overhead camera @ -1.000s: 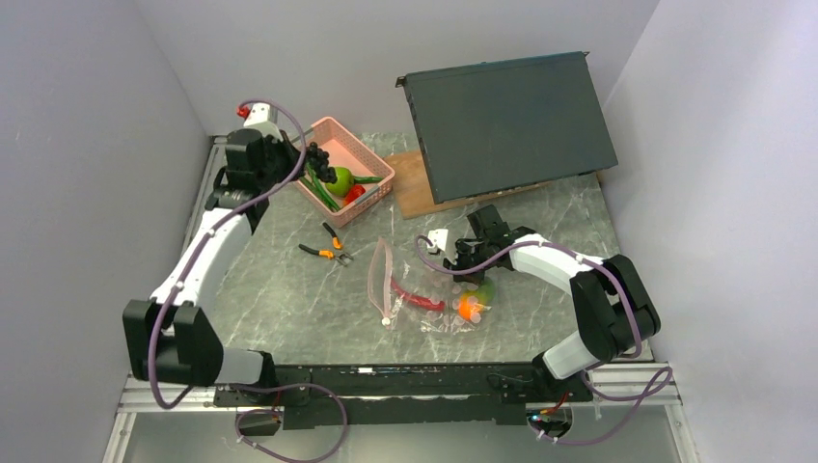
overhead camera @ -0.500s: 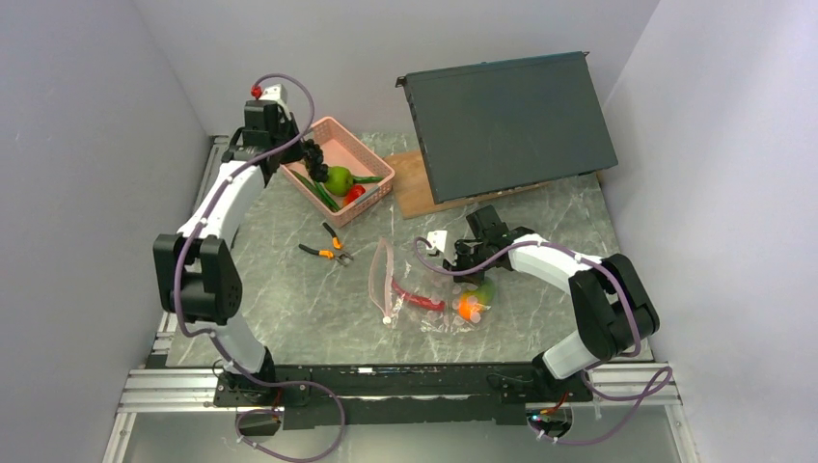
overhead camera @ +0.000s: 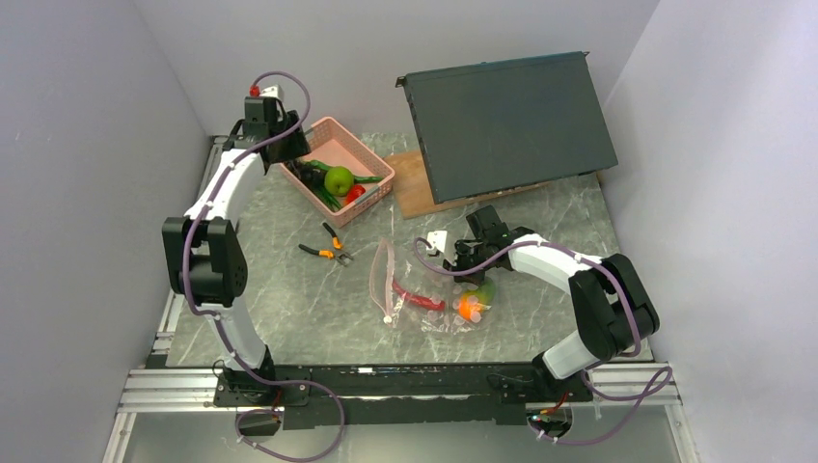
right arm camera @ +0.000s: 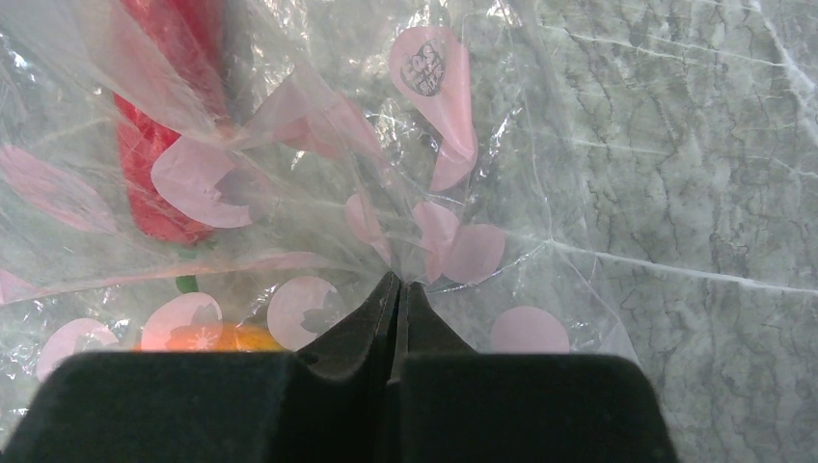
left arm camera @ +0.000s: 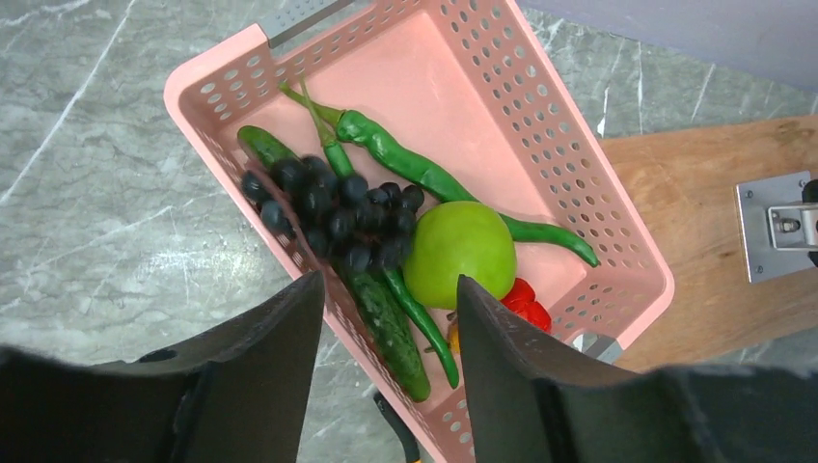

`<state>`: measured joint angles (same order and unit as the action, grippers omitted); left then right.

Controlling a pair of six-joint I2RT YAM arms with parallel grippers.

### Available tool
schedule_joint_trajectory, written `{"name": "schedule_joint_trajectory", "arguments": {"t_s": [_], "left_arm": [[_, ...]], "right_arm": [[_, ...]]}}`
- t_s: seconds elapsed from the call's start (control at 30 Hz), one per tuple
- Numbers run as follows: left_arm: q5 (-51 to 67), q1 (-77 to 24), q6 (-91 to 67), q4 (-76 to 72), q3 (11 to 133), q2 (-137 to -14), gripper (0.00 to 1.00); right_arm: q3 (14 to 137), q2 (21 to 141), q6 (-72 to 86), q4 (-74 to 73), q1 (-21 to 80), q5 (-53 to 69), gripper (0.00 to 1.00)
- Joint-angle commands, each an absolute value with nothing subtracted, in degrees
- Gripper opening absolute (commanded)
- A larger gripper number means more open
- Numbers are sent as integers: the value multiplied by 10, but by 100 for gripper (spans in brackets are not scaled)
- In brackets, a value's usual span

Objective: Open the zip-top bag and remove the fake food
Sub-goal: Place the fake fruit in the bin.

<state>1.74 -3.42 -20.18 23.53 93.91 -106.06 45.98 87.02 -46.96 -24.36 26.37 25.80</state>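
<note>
1. The left gripper (left arm camera: 388, 285) hangs empty, jaws apart, over the pink perforated plastic basket (left arm camera: 617, 217), which holds dark plastic grapes (left arm camera: 333, 207) and a green plastic apple (left arm camera: 458, 253).
2. The right gripper (right arm camera: 397, 289) pinches the clear, crinkly spotted zip-top bag (right arm camera: 318, 116) on the marbled tabletop (right arm camera: 723, 116) — a red plastic piece (right arm camera: 140, 154) and an orange plastic piece (right arm camera: 222, 338) sit inside.
3. Risk: the thin film could slip or tear, or the whole bag could drag along.
4. Crinkles blur the contents; the bag's mouth is outside the wrist view.

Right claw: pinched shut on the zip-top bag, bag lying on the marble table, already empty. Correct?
Not empty. The right claw is pinched shut on the zip-top bag, which lies on the marble table, but a red piece and an orange piece are inside it. The right wrist view shows both through the plastic.
</note>
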Motion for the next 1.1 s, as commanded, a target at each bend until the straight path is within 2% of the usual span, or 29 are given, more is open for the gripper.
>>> {"name": "schedule_joint_trajectory", "arguments": {"t_s": [0.0,0.23,0.37,0.43,0.5,0.53,0.57,0.77,1.07], "left_arm": [[48,-30,-193,233,972,-1056,60],[89,-16,-183,199,925,-1000,67],[113,-3,-189,127,818,-911,71],[132,11,-207,61,743,-852,77],[150,28,-234,-4,668,-795,87],[157,35,-253,-35,636,-770,96],[167,44,-275,-62,603,-749,99],[323,111,-383,-169,486,-687,100],[406,84,-358,-119,373,-586,98]], "right_arm": [[474,870,-477,-252,265,252,0],[473,868,-479,-252,265,251,0],[472,863,-482,-253,265,254,0],[471,860,-483,-254,265,258,0],[470,857,-484,-254,265,261,0],[469,855,-486,-255,265,262,0],[469,853,-487,-255,265,264,0],[465,838,-492,-255,265,270,0],[461,813,-498,-258,265,278,5]]}}
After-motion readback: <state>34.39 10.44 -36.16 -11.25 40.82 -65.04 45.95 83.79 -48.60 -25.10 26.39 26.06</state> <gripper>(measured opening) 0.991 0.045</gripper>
